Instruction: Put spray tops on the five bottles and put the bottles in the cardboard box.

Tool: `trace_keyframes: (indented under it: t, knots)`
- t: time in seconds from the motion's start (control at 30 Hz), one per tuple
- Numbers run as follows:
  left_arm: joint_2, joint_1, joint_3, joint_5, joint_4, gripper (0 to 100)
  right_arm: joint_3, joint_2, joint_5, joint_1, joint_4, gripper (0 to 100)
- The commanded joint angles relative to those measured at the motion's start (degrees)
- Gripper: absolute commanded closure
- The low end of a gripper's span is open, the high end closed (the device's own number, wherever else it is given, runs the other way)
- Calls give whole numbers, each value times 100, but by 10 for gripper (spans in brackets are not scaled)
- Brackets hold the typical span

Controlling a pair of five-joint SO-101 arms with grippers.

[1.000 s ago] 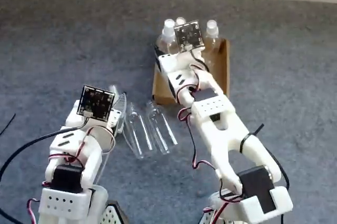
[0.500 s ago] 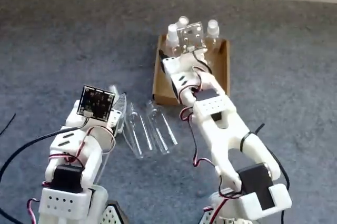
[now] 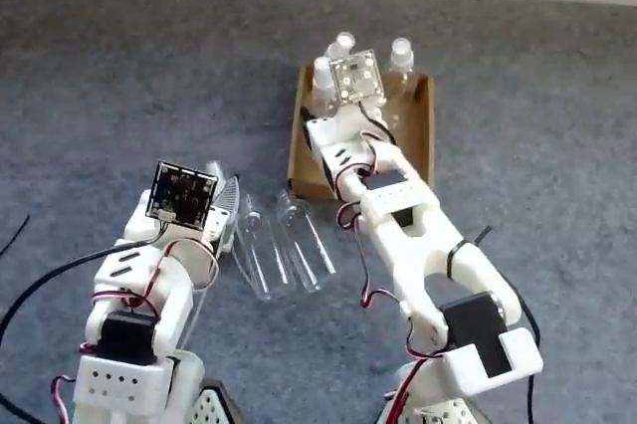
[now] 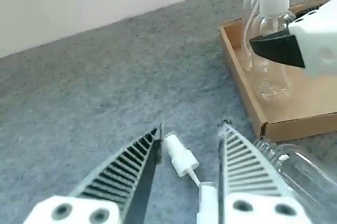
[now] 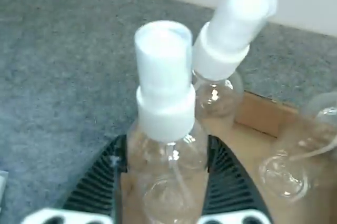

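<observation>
The carpet (image 3: 119, 76) is grey cloth, matt and rough, with a short fuzzy nap. The cardboard box (image 3: 296, 160) is brown paper board, dull and unglazed. The bottles (image 3: 284, 245) are clear plastic, smooth and glossy, with bright glints; so is the upright bottle (image 5: 164, 153). The spray tops (image 5: 164, 77) are white plastic, smooth with a faint sheen. The arms (image 3: 418, 235) have white matt plastic shells. The left gripper (image 4: 190, 126) and the right gripper (image 5: 166, 148) have fingers (image 4: 129, 163) of black plastic, ribbed and dull.
</observation>
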Motion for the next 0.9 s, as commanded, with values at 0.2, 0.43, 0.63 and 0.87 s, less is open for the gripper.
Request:
trace_keyframes:
  t: [0.2,0.43,0.63,0.87]
  knots:
    - [-57,-84,-22,-9,-97,841,-66,-40,70,-84,-48,950]
    - [-57,-84,13,-9,-105,841,-66,-48,62,-92,-48,869]
    - [-57,-84,13,-9,-105,841,-66,-57,62,-101,-48,866]
    - [-57,-84,22,-18,-105,841,-66,-57,44,-101,-4,767]
